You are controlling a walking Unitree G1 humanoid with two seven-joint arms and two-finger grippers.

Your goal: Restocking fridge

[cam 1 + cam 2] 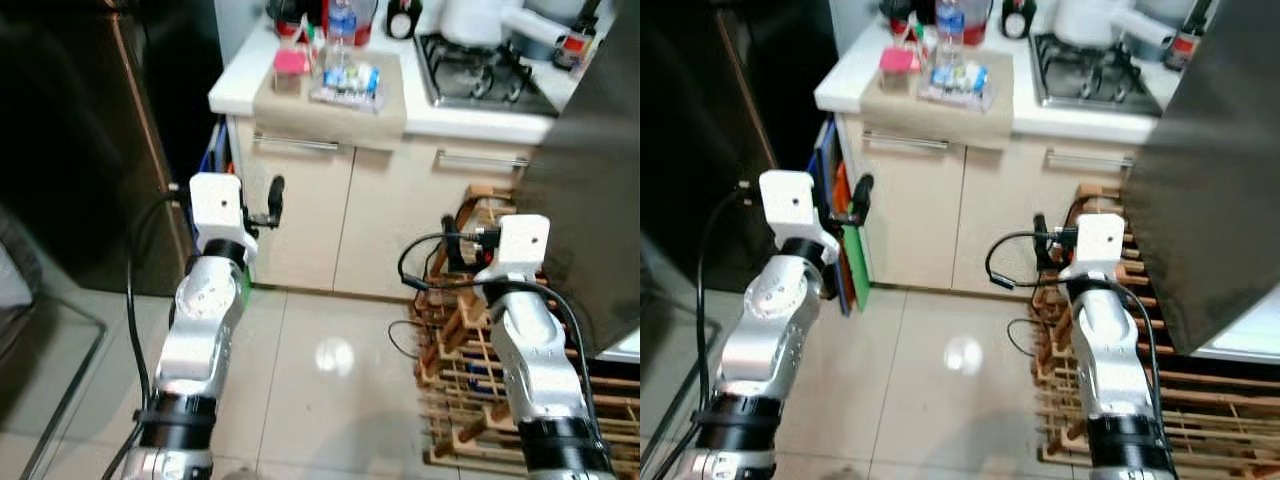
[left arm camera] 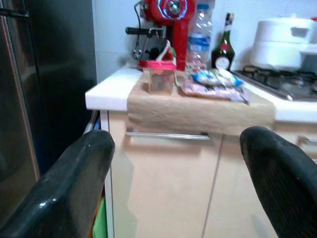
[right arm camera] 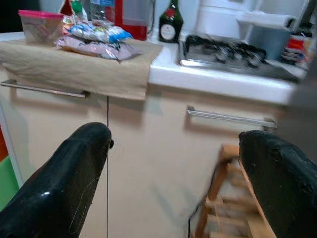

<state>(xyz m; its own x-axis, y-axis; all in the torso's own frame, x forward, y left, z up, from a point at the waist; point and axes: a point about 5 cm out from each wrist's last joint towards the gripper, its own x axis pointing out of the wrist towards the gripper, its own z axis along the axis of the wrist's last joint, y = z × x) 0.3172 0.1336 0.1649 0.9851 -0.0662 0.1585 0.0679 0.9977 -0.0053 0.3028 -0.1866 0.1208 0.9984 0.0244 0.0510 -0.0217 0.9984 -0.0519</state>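
On the white counter (image 1: 232,90) a beige cloth (image 1: 330,110) carries a pink-lidded container (image 1: 290,68), two wrapped food packets (image 1: 347,83) and a clear water bottle (image 1: 341,22). My left gripper (image 1: 270,203) is raised in front of the cabinet below them, well short of the counter. Its wrist view shows it open (image 2: 173,183) with nothing between the fingers. My right gripper (image 1: 453,240) is raised by the right cabinet door and is also open and empty (image 3: 173,183).
A dark fridge (image 1: 80,150) stands at the left, next to the counter. A grey door panel (image 1: 590,200) fills the right side. A wooden rack (image 1: 470,400) sits on the floor under my right arm. A gas stove (image 1: 480,75) and a white pot (image 1: 470,20) are at the back right.
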